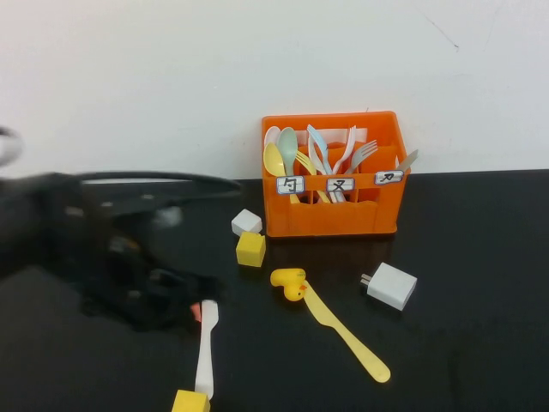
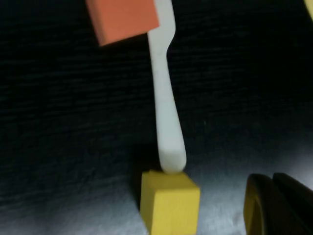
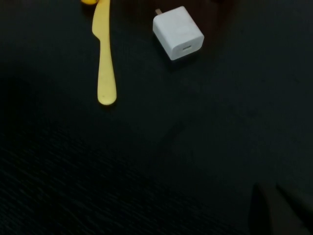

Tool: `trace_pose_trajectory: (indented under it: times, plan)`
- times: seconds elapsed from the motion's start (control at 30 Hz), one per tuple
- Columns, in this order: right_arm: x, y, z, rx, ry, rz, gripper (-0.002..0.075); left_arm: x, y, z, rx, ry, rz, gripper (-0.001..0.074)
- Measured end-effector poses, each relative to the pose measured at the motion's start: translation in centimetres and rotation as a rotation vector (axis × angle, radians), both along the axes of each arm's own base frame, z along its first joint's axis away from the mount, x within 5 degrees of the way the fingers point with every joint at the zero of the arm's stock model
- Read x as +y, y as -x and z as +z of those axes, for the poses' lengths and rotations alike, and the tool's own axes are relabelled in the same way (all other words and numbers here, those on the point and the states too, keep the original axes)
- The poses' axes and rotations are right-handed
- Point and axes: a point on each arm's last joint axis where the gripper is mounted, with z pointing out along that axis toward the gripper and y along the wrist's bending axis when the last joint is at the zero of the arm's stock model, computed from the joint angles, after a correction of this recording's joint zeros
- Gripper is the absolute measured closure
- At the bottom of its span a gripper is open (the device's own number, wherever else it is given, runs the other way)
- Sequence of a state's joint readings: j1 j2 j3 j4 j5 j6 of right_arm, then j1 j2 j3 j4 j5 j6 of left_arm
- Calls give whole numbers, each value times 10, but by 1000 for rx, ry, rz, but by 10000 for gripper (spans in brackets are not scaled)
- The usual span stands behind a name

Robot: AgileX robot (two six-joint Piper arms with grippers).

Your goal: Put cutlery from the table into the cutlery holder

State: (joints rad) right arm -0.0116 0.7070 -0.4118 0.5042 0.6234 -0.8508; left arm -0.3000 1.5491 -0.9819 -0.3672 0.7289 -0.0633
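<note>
We see the blurred left gripper beside the long white plastic knife, finger spread unclear, the right gripper unseen.

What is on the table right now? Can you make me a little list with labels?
white knife: flat on the table, handle end touching a yellow block
yellow knife: flat, blade end by the rubber duck
cutlery holder: orange, spoons and forks standing inside
charger block: right of the yellow knife
left gripper: low over the white knife's blade end, blurred
right gripper: out of the high view
</note>
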Motion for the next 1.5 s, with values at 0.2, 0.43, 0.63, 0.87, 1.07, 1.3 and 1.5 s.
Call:
trace_pose_trajectory:
  times: [0.2,0.43,0.63,0.87,1.07,1.3,1.5]
  plan:
    - [0,0,0,3,3,7,728,-36,-10,-32,6,-123,-3,737]
    - [1,0,0,3,-4,6,728,-50,-15,-66,45,-182,34,619]
    - [1,0,1,-4,-20,-1,728,-49,-23,-86,43,-213,126,421]
    - [0,-2,2,-22,-19,-12,728,-55,-40,-96,23,-237,142,397]
    - [1,-1,0,-16,-43,-21,728,-61,-56,-101,25,-262,148,394]
    - [1,-2,0,-18,-44,-22,728,-62,-59,-112,45,-271,182,393]
    - [1,-2,0,-18,-44,-22,728,-61,-60,-113,38,-278,198,393]
